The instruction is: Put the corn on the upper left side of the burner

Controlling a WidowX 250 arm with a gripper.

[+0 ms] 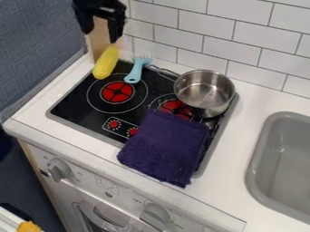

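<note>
The gripper [100,37] has its jaws wide, empty between them. Just below them is the corn [106,62], at the stove's [72,105] upper left. It seems well placed; better lift straight and slowly, without brushing its near end.

Yellow corn [106,62], slanted, at upper left edge of burner [75,104]; burner flat, black, red-marked.

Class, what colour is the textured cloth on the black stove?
The rectangular cloth is dark purple, best seen in the camera view.
</note>
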